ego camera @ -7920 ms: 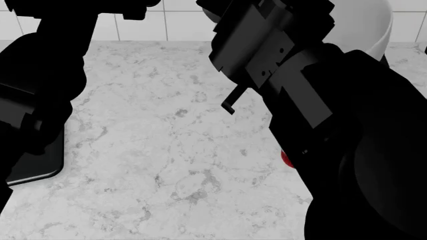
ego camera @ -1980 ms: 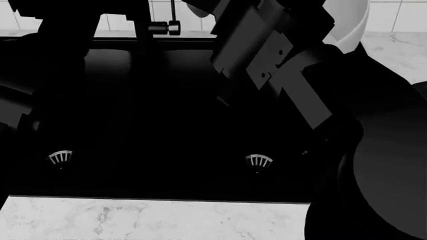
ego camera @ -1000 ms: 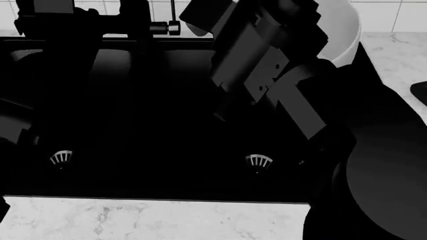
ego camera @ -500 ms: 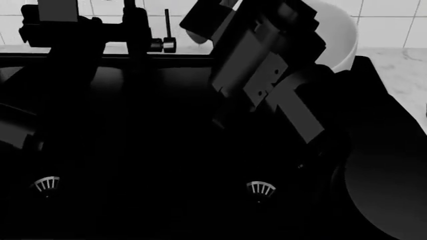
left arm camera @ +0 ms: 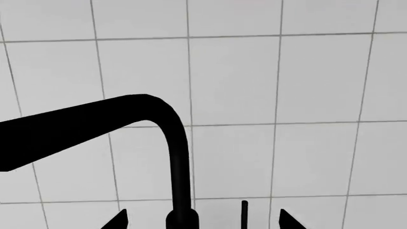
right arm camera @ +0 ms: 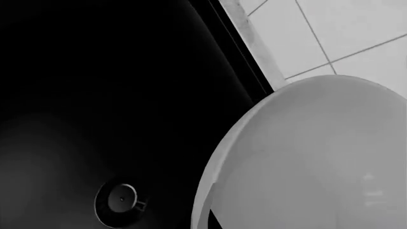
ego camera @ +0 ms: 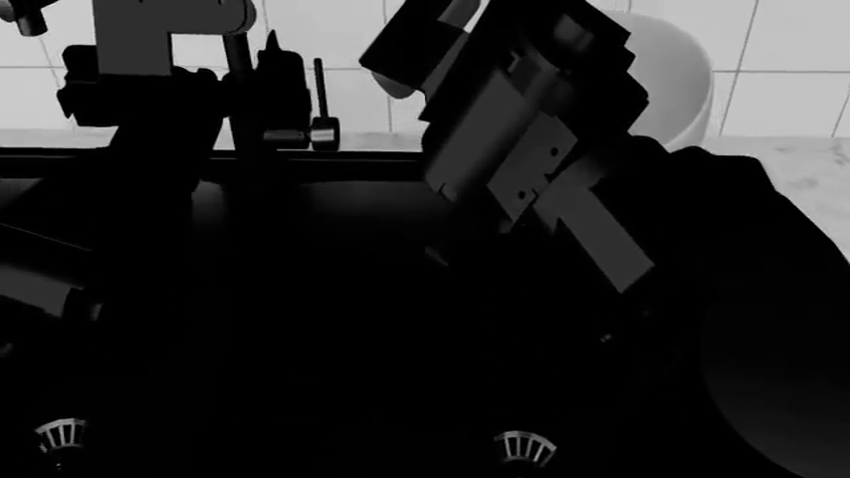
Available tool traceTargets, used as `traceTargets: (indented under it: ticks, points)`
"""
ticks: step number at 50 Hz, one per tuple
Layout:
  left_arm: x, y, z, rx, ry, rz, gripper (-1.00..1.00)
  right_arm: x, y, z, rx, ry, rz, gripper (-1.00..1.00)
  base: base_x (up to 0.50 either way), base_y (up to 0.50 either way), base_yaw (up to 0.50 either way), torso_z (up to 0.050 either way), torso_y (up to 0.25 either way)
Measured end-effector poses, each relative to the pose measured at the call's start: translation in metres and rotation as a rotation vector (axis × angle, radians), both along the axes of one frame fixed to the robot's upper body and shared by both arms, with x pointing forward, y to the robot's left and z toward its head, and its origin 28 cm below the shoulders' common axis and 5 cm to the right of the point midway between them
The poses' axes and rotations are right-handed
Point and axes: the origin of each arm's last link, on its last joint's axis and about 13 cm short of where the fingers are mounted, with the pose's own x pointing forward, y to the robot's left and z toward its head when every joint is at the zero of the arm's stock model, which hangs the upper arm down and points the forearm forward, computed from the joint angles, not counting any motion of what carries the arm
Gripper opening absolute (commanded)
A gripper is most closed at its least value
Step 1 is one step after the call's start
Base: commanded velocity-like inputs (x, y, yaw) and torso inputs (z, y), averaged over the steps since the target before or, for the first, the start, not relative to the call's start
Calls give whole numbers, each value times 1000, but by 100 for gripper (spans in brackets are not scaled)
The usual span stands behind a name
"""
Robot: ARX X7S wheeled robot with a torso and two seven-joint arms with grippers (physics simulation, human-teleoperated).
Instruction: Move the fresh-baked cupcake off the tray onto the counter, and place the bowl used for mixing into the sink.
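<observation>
Showing the bowl (ego camera: 678, 85) riding high on the right arm, above the sink (ego camera: 332, 329) and near its back right corner. The right pincer itself is hidden in every view, so whether it is clamping the rim cannot be told, though the bowl (right arm camera: 318, 162) is hanging clear over the basin with a drain strainer (right arm camera: 121, 199) below and to one side. The left pincer (left arm camera: 200, 220) is standing spread, empty, facing the faucet (left arm camera: 171, 157). Judged remaining: lowering straight down.

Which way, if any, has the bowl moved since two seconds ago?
Yes. In the head view, the bowl is now farther up from the right drain strainer.
</observation>
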Motion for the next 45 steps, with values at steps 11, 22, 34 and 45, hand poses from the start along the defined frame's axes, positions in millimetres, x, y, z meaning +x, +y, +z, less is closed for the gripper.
traceTargets:
  ticks: [11,22,34,45]
  points:
    - [1,-2,-1,3,4,-4,100,-1,-1,0,-6,4,-5,-100,166,0,0,1,1]
    - [1,-2,-2,4,5,-7,100,-2,-2,-1,-11,14,-9,-100,9,0,0,0,0]
    - [0,-2,-4,3,10,-6,100,-2,-2,-3,-11,23,-7,-100,0,0,0,0,1]
    - [0,-2,-6,3,12,-7,100,-3,-1,-4,-12,31,-4,-100,0,0,0,0,0]
